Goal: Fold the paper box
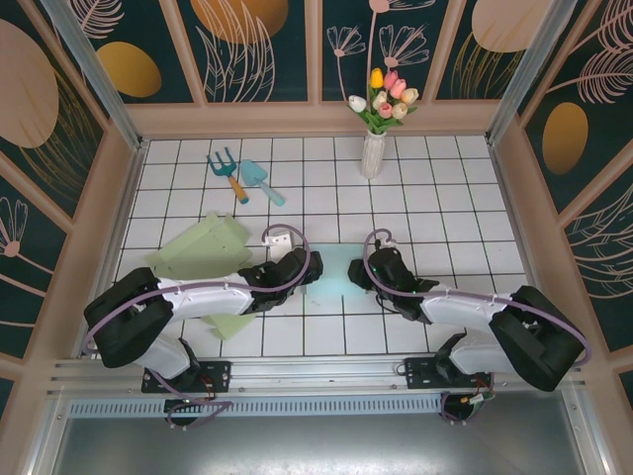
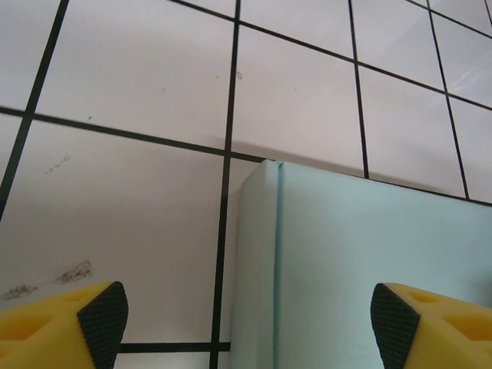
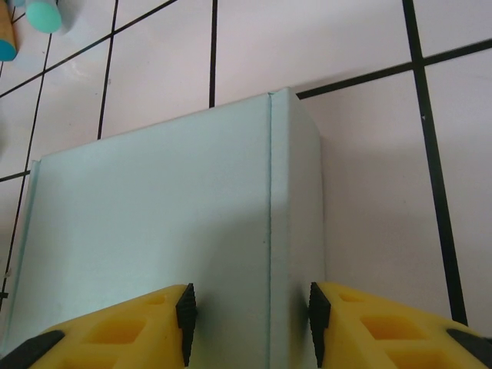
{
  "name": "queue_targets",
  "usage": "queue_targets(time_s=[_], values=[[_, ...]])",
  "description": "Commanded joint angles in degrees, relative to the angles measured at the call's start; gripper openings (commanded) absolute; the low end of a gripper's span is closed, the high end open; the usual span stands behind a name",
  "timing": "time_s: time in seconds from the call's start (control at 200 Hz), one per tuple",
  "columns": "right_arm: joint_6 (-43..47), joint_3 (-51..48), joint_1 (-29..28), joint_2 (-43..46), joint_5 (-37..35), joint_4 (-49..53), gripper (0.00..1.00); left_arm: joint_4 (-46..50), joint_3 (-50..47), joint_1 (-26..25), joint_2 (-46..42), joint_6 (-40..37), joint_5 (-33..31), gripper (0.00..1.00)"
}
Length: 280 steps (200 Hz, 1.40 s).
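1. Between the two sets of jaws, in the top external view, the paper box (image 1: pixel 333 281) is seen as a pale blue patch lying flat on the tiled table (image 1: pixel 445 228). The left gripper (image 1: pixel 313 279) is pointed at it from one side and the right gripper (image 1: pixel 358 275) from the other. Whether either pair of jaws is apart or together cannot be told here, as the wrists cover them. Green paper sheets (image 1: pixel 203 247) are spread behind the left gripper. A garden fork (image 1: pixel 226 170), a trowel (image 1: pixel 259 181) and a vase of tulips (image 1: pixel 372 153) are set well beyond both.

2. In the left wrist view, the jaws of the left gripper (image 2: pixel 250 311) are held wide apart, with nothing clamped. The paper box (image 2: pixel 361 261) lies ahead of them and below them, under the right-hand fingertip (image 2: pixel 396 319), and its creased corner falls just past the middle of the gap. Bare tile is seen under the other fingertip.

3. In the right wrist view, the jaws of the right gripper (image 3: pixel 250 315) are held part-way apart. One pad (image 3: pixel 186 319) is placed on either side of a fold crease in the paper box (image 3: pixel 154 223), which extends ahead of the jaws and off to their left.
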<state>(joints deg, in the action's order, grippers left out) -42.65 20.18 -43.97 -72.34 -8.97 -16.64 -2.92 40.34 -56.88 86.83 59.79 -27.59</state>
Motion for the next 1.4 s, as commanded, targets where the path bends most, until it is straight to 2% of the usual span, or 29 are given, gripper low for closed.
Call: queue_targets(time_s=[0.0, 0.13, 0.305, 0.475, 0.65, 0.851, 0.971, 1.396], values=[[-2.5, -0.8, -0.4, 0.1, -2.6, -1.1, 0.47, 2.9, 3.0, 0.5, 1.5, 3.7, -1.2, 0.85], [-2.4, -0.7, -0.4, -2.0, -1.8, -2.0, 0.47, 5.0, 5.5, 0.5, 4.1, 8.8, 3.5, 0.84], [-2.1, -0.1, -0.4, -4.1, -1.1, -2.6, 0.47, 9.5, 7.6, 0.5, 5.4, 17.4, 9.2, 0.77], [-2.0, -0.3, -0.4, -4.6, -1.5, -2.9, 0.47, 7.6, 5.1, 0.3, 4.2, 23.1, 14.9, 0.75], [-2.1, -0.5, -0.4, -5.1, -1.4, -3.6, 0.47, 10.9, 5.5, 0.1, 3.5, 25.4, 14.6, 0.75], [-2.3, -0.8, -0.4, -6.1, -1.1, -4.4, 0.47, 9.7, 5.8, 0.1, 4.9, 26.0, 16.1, 0.74], [-2.2, -1.0, -0.4, -6.5, -1.2, -4.5, 0.47, 8.7, 5.9, 0.2, 5.2, 26.8, 17.3, 0.7], [-2.0, -1.1, -0.4, -6.9, -1.4, -4.5, 0.47, 10.9, 6.6, -0.1, 4.5, 27.9, 14.4, 0.65]])
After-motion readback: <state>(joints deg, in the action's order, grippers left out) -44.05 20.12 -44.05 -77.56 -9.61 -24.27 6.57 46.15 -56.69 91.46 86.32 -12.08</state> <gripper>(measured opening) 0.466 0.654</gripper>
